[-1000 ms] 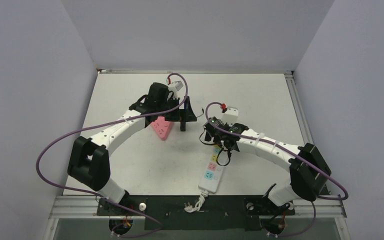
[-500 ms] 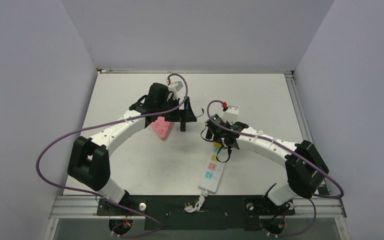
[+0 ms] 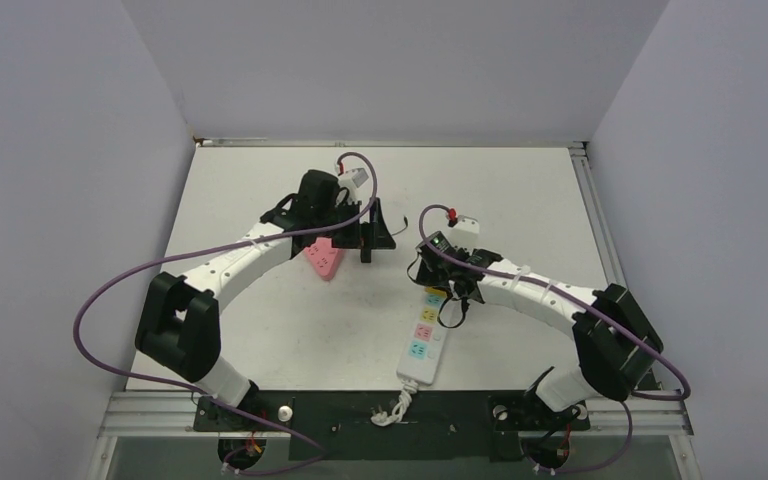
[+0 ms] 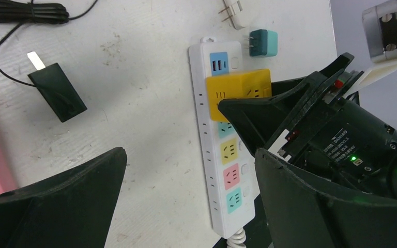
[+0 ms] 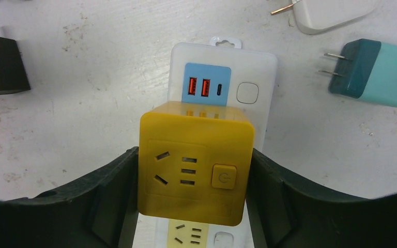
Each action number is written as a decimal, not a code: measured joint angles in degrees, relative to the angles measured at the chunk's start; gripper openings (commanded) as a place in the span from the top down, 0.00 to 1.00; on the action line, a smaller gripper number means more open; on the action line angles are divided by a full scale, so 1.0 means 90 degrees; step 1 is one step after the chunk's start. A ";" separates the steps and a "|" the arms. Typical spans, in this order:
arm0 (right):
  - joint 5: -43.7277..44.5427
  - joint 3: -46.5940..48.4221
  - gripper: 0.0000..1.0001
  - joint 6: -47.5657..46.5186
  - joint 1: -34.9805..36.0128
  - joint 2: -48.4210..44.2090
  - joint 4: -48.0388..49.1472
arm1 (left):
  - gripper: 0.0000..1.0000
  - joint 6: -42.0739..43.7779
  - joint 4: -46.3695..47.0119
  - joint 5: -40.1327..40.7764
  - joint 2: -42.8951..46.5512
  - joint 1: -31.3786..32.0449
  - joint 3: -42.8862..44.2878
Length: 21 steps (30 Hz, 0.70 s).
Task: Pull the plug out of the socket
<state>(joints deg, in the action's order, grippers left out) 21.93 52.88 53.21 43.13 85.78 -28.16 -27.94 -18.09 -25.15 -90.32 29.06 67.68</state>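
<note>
Two arms over the white table (image 3: 520, 190), and the socket (image 3: 422, 345) is our landmark: a long white strip lying lengthwise, its corded end at the near edge and its far end under the right arm (image 3: 540, 292).

Left arm (image 3: 240, 255) reaches out well to the left of the socket, and the left gripper (image 3: 372, 232) hangs there with its claw spread wide, nothing between the fingers (image 4: 82, 191). Its wrist camera looks across at the socket (image 4: 222, 152) from that side.

Pink block (image 3: 322, 258) lies on the table left of the socket, just below that left gripper.

Now the action: the yellow cube plug (image 5: 195, 168) sits on the socket (image 5: 222, 67), right in front of the blue USB panel at the far end. The right gripper (image 5: 194, 191) is closed in on it, a black finger (image 5: 108, 196) pressed to each side of the cube.

Black adapter (image 4: 57, 98) lies off to the socket's left, apart from it. Teal charger (image 5: 372, 72) rests just right of the socket's far end, prongs pointing at it, and a white plug (image 5: 331, 13) lies a little past that.
</note>
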 measured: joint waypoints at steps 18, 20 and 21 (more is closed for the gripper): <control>-0.0712 -0.1018 0.95 0.0012 -0.0464 -0.1630 0.1319 | 0.08 -0.0818 0.0845 -0.1163 -0.0811 0.0894 -0.0410; -0.0714 -0.1103 0.95 0.0015 -0.0498 -0.1712 0.1438 | 0.08 -0.0811 0.0826 -0.1134 -0.0874 0.0940 -0.0408; -0.0716 -0.1149 0.95 0.0015 -0.0510 -0.1763 0.1481 | 0.08 -0.0801 0.0816 -0.1112 -0.0911 0.0969 -0.0408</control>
<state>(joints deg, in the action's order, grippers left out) 15.49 42.54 53.34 38.54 69.91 -14.83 -35.16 -10.74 -35.16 -98.52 37.78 64.01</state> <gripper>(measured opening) 0.626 0.918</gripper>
